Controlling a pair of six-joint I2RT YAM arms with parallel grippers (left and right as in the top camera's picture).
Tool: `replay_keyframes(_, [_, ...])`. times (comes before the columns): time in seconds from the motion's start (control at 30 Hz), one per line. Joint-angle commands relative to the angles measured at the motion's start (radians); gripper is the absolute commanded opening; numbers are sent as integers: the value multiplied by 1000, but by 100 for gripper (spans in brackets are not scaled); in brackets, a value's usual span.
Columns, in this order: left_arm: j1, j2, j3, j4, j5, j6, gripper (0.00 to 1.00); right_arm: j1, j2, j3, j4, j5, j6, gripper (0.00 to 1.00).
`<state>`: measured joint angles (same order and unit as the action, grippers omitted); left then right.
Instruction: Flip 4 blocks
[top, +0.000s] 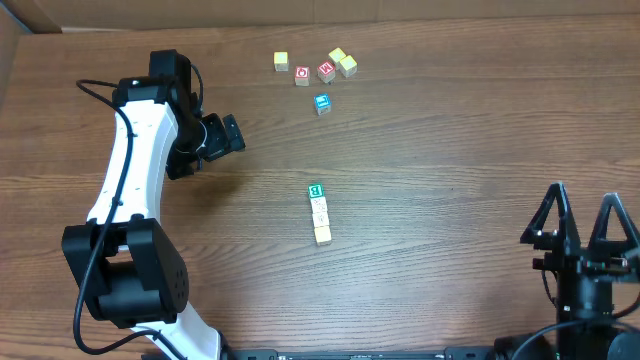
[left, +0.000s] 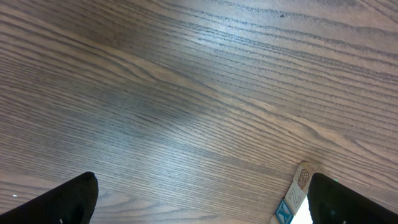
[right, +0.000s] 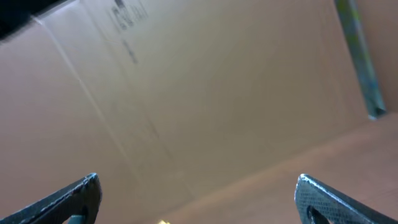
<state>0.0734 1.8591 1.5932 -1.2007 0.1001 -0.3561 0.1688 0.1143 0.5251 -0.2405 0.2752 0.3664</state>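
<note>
Left tool (top: 226, 134) spread wide and empty, poised over bare worktop (top: 450, 150). Right tool (top: 583, 222) likewise agape, gripping nothing, at the 4 o'clock edge of the overhead view. From the left tool, row of four blocks (top: 319, 214) near, at about 4 o'clock; from the right tool, well apart at 9 o'clock. Long axis of the row roughly 12 to 6, blocks touching end to end, teal-faced block (top: 316, 191) at the 12 o'clock end. Left arm judged the nearer. In the left wrist view, only one end of the row, cut off by a finger and the frame edge. Letters on paler faces too small to read. Right wrist view aimed at cardboard (right: 205, 93); blocks not made out there.
</note>
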Motion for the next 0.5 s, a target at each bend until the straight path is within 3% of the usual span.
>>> replay_keyframes(0.0, [-5,-11,6,1,-3,13,100,-37,-90,-114,166,-86,-8,100])
replay_keyframes(0.23, [-5,-11,6,1,-3,13,100,-53,-111,-296,630,-121,-8,100])
replay_keyframes(0.47, [-5,-11,6,1,-3,13,100,-53,-111,-431,699,-154,-7,100])
